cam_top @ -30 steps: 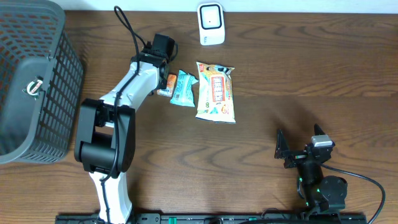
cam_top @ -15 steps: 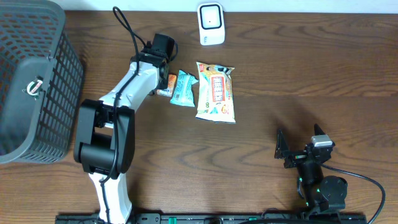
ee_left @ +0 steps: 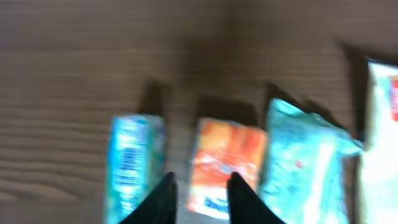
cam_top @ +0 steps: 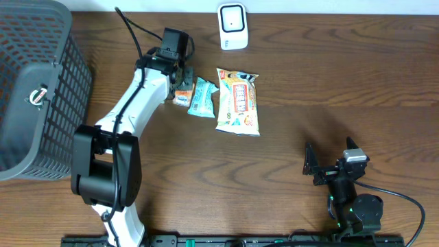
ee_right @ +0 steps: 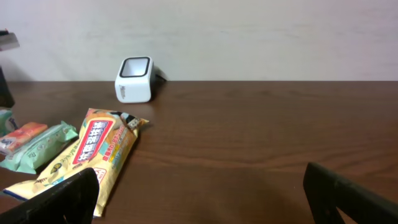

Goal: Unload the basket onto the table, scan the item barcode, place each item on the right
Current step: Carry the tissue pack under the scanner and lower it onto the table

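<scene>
Since a second ago the left arm [cam_top: 137,96] has swung up and leftward | left gripper [ee_left: 201,179] over the packet row, fingers narrowly parted, gripping nothing | tips between teal barcode packet [ee_left: 132,163] and orange packet [ee_left: 227,158], both flat on table [cam_top: 357,82] | scanner [cam_top: 232,26] at far edge, apart | right gripper [ee_right: 199,169] spread wide, empty

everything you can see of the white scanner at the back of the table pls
The white scanner is a small rounded box, glossy plastic by the look of it, with a dark-framed rectangular window on its upper face. It stands upright on the wooden table near the far edge, beyond the snack packets and clear of them. Only the table touches it. In the right wrist view the window slopes upward, and a dark shape behind it may be a cable, too small to tell.
</scene>
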Action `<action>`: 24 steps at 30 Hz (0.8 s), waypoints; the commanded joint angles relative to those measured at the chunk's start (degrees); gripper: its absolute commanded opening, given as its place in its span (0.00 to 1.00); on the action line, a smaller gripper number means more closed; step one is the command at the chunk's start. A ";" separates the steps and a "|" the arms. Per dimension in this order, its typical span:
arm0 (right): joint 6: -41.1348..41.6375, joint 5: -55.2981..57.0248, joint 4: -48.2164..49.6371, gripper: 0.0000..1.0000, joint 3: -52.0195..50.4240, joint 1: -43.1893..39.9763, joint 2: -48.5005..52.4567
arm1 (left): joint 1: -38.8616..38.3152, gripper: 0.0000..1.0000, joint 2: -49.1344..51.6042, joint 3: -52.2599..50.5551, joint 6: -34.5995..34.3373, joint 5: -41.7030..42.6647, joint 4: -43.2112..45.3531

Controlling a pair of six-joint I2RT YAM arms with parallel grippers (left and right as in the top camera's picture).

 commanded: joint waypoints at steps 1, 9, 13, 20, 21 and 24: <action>0.13 -0.22 -0.26 0.99 -0.04 -0.35 -0.31 | 3.41 0.23 -0.22 0.83 -4.35 -7.74 1.79; 0.13 -0.22 -0.26 0.99 -0.04 -0.35 -0.31 | 8.94 0.11 0.63 -0.31 -12.52 -3.72 1.77; 0.13 -0.22 -0.24 0.99 -0.04 -0.35 -0.31 | 9.53 0.10 1.55 -0.85 -12.52 1.33 1.88; 0.13 -0.22 -0.26 0.99 -0.04 -0.35 -0.31 | 9.46 0.08 4.31 -0.85 -12.52 5.66 1.75; 0.13 -0.22 -0.26 0.99 -0.04 -0.35 -0.31 | 9.46 0.08 4.76 -0.85 -12.50 5.66 1.75; 0.13 -0.22 -0.26 0.99 -0.04 -0.35 -0.31 | 9.46 0.08 5.79 -0.90 -12.52 5.68 1.70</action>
